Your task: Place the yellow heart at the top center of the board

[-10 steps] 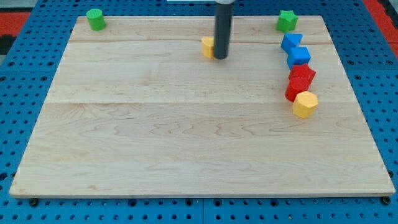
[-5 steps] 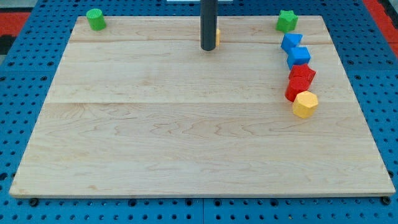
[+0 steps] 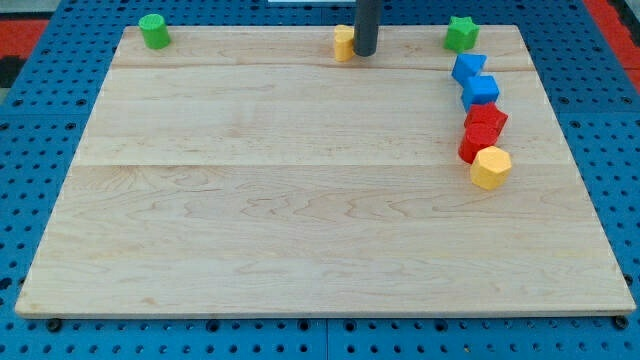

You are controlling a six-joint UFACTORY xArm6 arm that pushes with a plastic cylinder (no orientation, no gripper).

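yellow shows just at the view's left of my tip (image 3: pixel 365 53): that is the yellow heart (image 3: pixel 343 42), partly hidden by the rod, so you can't fully make out its shape. it sits against the top edge of the wooden board (image 3: pixel 300 220), close to the middle between the green cylinder (image 3: pixel 153 30) and the green star (image 3: pixel 461 33). my tip touches it or stands just beside it on its right. there are no fingers here, only a plain rod holding nothing. you could judge the task nearly or wholly done; at most a small nudge is left. the two blue blocks (image 3: pixel 474 80), two red blocks (image 3: pixel 482 131) and yellow hexagon (image 3: pixel 490 167) sit well apart at the right.
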